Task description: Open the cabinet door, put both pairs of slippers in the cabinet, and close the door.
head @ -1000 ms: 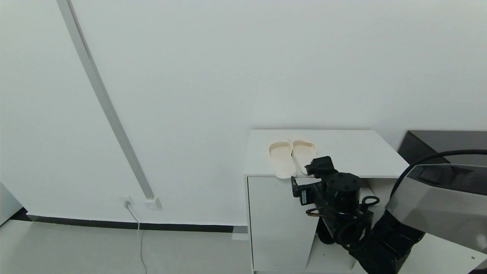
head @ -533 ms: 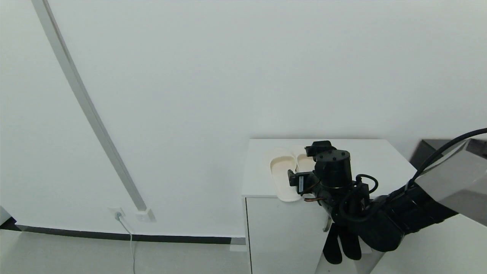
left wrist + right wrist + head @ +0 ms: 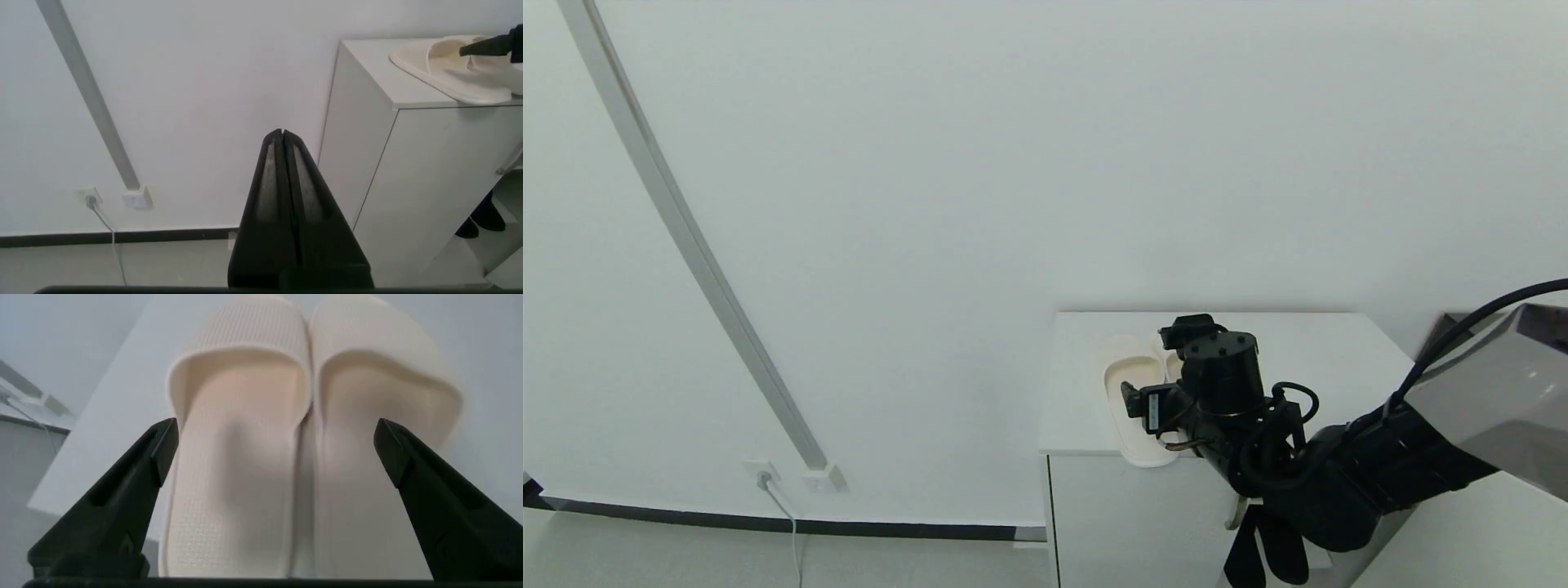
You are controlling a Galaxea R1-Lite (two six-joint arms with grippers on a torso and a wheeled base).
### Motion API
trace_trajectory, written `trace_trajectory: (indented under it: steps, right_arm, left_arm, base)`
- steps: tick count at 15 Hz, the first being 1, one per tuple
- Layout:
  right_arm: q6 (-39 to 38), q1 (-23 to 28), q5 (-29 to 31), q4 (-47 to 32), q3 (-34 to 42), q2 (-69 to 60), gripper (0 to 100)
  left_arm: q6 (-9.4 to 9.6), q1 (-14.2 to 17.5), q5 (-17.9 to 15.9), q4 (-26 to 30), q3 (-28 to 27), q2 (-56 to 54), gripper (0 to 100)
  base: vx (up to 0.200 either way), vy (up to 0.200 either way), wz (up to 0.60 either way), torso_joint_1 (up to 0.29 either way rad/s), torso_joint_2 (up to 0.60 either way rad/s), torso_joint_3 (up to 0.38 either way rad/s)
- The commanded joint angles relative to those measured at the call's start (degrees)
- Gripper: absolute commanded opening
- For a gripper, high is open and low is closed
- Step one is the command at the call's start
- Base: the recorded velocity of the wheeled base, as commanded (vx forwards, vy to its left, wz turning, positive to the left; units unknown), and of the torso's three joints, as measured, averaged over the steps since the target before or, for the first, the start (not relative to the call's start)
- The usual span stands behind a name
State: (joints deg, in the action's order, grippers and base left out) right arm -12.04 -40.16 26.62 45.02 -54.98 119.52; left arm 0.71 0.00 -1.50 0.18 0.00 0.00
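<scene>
Slippers [image 3: 1137, 400], looking light, soft and bendy, are lying side by side at the cabinet's [image 3: 1086, 425] left near edge, the left pincer [image 3: 282, 137] sitting shut and empty off left, the right pincer [image 3: 275, 433] gaping wide, empty, astride both, inviting a squeeze across their outer edges.

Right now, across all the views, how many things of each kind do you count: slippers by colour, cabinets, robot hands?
Cream slippers: 2
Black slippers: 2
Cabinet: 1
Hands: 2, the left hand and the right hand
Total: 7
</scene>
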Motion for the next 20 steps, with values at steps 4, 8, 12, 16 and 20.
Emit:
trace_trajectory:
  steps: [4, 8, 12, 16, 20]
  right_arm:
    - [0.2, 2.7, -0.3, 3.1, -4.3, 7.7, 100]
    - [0.6, 4.3, -2.8, 3.7, -9.9, 11.5, 100]
    - [2.7, 5.5, -2.8, 3.7, -15.4, 15.2, 100]
    - [2.7, 5.9, -2.8, 3.8, -17.1, 16.1, 0]
    - [2.7, 5.9, -2.9, 3.7, -17.0, 16.1, 0]
  left_arm:
    - [0.00, 0.0, 0.0, 0.0, 0.0, 0.1, 0]
    - [0.00, 0.0, 0.0, 0.0, 0.0, 0.0, 0]
    - [-0.09, 0.0, 0.0, 0.0, 0.0, 0.0, 0]
    - [-0.09, 0.0, 0.0, 0.0, 0.0, 0.1, 0]
    - [-0.09, 0.0, 0.0, 0.0, 0.0, 0.1, 0]
  base:
    - [0.000, 0.000, 0.00, 0.000, 0.00, 0.000]
    - [0.000, 0.000, 0.00, 0.000, 0.00, 0.000]
    - [0.000, 0.000, 0.00, 0.000, 0.00, 0.000]
    - [0.000, 0.000, 0.00, 0.000, 0.00, 0.000]
    - [0.000, 0.000, 0.00, 0.000, 0.00, 0.000]
